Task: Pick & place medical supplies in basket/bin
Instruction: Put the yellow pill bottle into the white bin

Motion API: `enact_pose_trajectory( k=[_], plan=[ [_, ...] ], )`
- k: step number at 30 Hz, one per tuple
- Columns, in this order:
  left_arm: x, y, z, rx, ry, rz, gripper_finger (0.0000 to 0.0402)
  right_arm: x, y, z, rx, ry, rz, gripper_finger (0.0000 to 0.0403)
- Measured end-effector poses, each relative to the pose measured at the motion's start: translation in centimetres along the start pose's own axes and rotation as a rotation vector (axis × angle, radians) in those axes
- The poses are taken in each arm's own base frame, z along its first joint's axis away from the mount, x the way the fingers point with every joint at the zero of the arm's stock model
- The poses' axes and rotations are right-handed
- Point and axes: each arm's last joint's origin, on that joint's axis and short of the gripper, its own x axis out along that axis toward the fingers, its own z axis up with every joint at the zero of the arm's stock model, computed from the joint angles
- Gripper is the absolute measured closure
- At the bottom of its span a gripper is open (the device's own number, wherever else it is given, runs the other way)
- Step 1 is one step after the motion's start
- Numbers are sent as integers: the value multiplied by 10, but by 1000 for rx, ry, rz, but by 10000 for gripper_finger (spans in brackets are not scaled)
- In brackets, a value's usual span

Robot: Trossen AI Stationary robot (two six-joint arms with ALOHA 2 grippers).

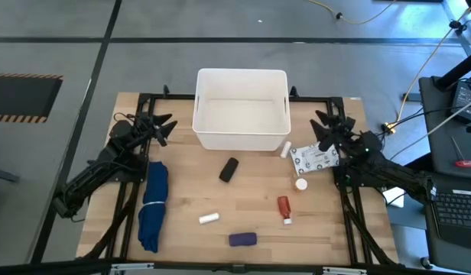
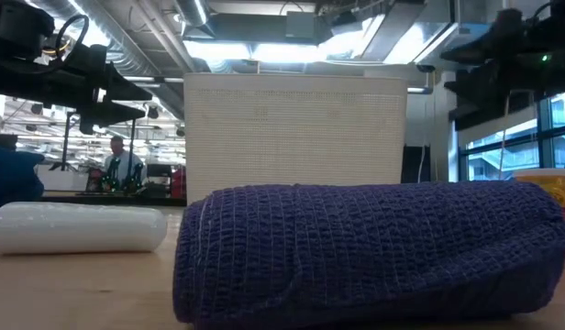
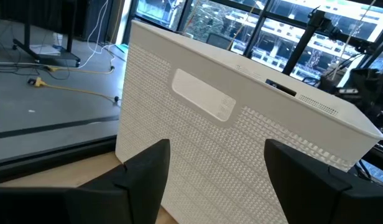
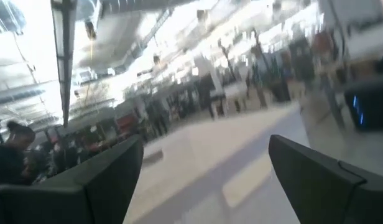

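Note:
The white bin (image 1: 241, 111) stands at the table's far middle. In front of it lie a black oblong piece (image 1: 229, 169), a white roll (image 1: 286, 148) by the bin's near right corner, a silvery blister pack (image 1: 314, 158), a white-capped vial (image 1: 301, 184), a red tube (image 1: 284, 208), another white roll (image 1: 209, 218) and a purple oblong (image 1: 242, 239). My left gripper (image 1: 168, 127) hovers open left of the bin, facing its perforated wall (image 3: 241, 137). My right gripper (image 1: 322, 127) hovers open right of the bin, over the blister pack's far side. Neither holds anything.
A long folded blue cloth (image 1: 153, 205) lies along the table's left side beside my left arm. In the low view the purple oblong (image 2: 374, 247) fills the foreground, with the white roll (image 2: 81, 227) to its left. Cables and a keyboard sit off the table's right.

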Motion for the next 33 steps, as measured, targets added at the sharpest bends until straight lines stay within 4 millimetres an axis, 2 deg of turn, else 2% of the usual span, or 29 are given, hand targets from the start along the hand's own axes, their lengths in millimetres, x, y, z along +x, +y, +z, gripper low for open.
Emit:
enact_pose_trajectory(
  k=[5,10,15,19,23,26,30,33],
  plan=[
    [0,0,0,0,0,0,148,3,13,37,-133,-43,5,54],
    [0,0,0,0,0,0,148,12,30,80,-221,65,-34,54],
    [0,0,0,0,0,0,148,24,41,114,-242,174,-181,54],
    [0,0,0,0,0,0,148,43,52,121,-343,375,-103,54],
    [0,0,0,0,0,0,148,66,62,130,-346,501,-116,54],
    [0,0,0,0,0,0,148,81,75,137,-362,658,-76,55],
    [0,0,0,0,0,0,148,97,92,135,-432,925,-39,71],
    [0,0,0,0,0,0,148,105,110,135,-438,1047,6,85]
  ],
)
